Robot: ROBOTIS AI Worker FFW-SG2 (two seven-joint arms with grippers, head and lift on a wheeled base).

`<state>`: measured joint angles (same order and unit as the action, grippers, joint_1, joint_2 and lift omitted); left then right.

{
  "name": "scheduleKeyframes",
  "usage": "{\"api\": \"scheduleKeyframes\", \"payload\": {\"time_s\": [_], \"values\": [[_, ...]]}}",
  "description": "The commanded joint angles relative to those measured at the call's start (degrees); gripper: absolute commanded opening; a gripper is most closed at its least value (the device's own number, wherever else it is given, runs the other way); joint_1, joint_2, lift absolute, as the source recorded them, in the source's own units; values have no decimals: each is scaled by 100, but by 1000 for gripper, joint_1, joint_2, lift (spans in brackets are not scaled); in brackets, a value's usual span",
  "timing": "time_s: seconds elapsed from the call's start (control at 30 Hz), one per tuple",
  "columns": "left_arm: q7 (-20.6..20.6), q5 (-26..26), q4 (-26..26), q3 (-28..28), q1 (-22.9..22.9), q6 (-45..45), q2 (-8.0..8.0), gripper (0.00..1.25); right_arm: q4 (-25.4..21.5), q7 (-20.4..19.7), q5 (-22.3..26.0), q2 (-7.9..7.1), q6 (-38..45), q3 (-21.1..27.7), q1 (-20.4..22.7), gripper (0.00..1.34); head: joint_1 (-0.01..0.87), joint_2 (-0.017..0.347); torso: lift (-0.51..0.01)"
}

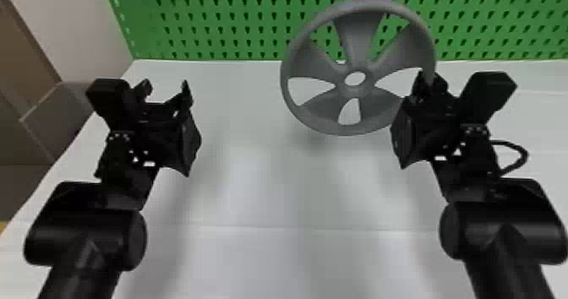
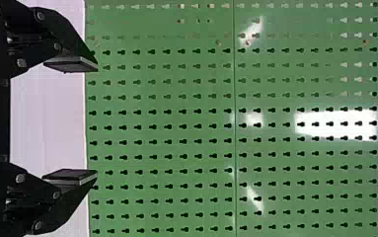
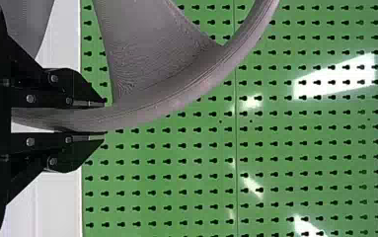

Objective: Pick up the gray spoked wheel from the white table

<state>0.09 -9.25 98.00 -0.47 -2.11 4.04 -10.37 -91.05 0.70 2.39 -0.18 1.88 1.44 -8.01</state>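
The gray spoked wheel [image 1: 357,57] is held upright above the white table [image 1: 253,192], its right rim between the fingers of my right gripper [image 1: 429,85]. In the right wrist view the wheel's rim [image 3: 142,111] passes between both fingers of the right gripper [image 3: 102,118], which press on its two sides. My left gripper [image 1: 167,91] is over the table's left part, well apart from the wheel. Its fingers stand wide open with nothing between them at the left gripper [image 2: 96,121] in the left wrist view.
A green pegboard [image 1: 228,23] rises along the table's back edge, behind the wheel. A gray boxy object [image 1: 55,116] stands beyond the table's left edge. A black cable [image 1: 524,154] loops out beside the right wrist.
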Motion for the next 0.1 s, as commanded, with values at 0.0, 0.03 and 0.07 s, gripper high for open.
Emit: {"api": "scheduleKeyframes", "payload": {"time_s": [0.0,0.03,0.07], "values": [[0,2,0,3,0,0,0,769,0,0,-1,0,5,14,1,222,779,86,-93],[0,11,0,3,0,0,9,769,-9,0,-1,0,5,14,1,222,779,86,-93],[0,11,0,12,0,0,9,769,-9,0,-1,0,5,14,1,221,779,86,-93]]}}
